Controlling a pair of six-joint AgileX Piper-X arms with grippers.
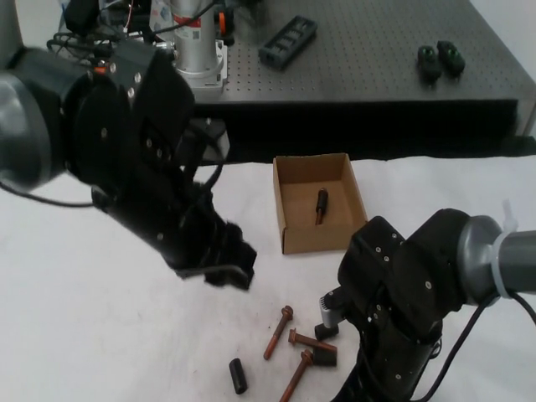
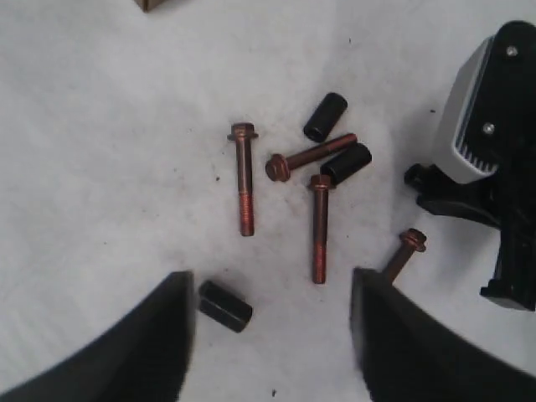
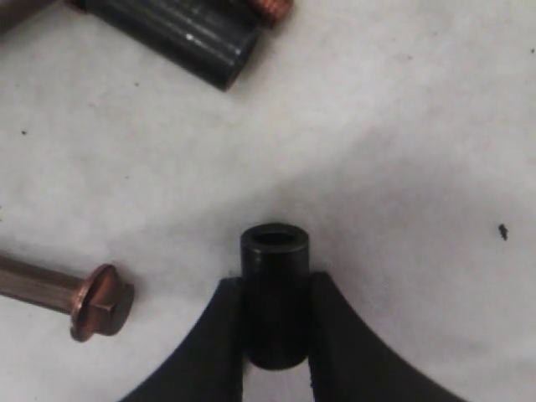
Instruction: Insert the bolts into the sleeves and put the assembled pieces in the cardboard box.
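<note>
My right gripper (image 3: 275,289) is shut on a short black sleeve (image 3: 275,251), low over the white cloth, hollow end facing outward. A copper bolt (image 3: 79,295) lies beside it, and another sleeve (image 3: 180,33) farther off. My left gripper (image 2: 272,335) hangs open above the pile: three copper bolts (image 2: 244,180) (image 2: 308,156) (image 2: 320,226), a fourth (image 2: 404,253) near the right gripper (image 2: 481,151), and loose sleeves (image 2: 325,116) (image 2: 346,162) (image 2: 224,306). The cardboard box (image 1: 289,209) holds one assembled piece (image 1: 322,205). In the high view, the left gripper (image 1: 230,268) is left of the box.
The white cloth (image 1: 100,335) covers the near bench. Behind it lies a dark perforated board (image 1: 377,59) with a black tray (image 1: 287,39) and two small black parts (image 1: 440,59). Cables and a metal post (image 1: 194,42) stand at the back left.
</note>
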